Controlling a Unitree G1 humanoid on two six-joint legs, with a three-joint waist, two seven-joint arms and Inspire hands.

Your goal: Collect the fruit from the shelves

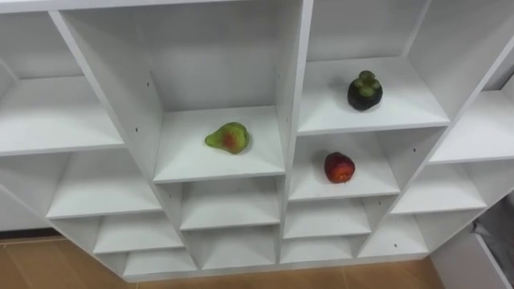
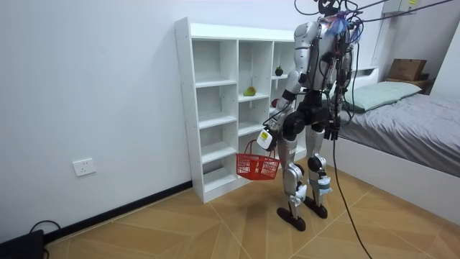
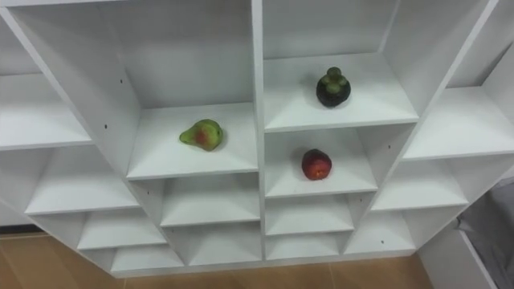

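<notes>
Your left hand (image 2: 267, 139) hangs low, fingers curled round the handle of the red basket (image 2: 258, 166) (so it is ready for drops, I judge). The pear (image 1: 227, 138), mangosteen (image 1: 365, 91) and apple (image 1: 339, 168) sit above that hand, well apart from it, in separate closet (image 1: 293, 80) cubbies.

I can't read any text, number or sign from here. The white closet (image 1: 293, 80) carries no lettering that I can make out on its shelves or uprights. In the room view the red basket (image 2: 257, 167), the wall socket (image 2: 84, 167) and the cardboard box (image 2: 407, 69) are too small for me to tell any print.
</notes>
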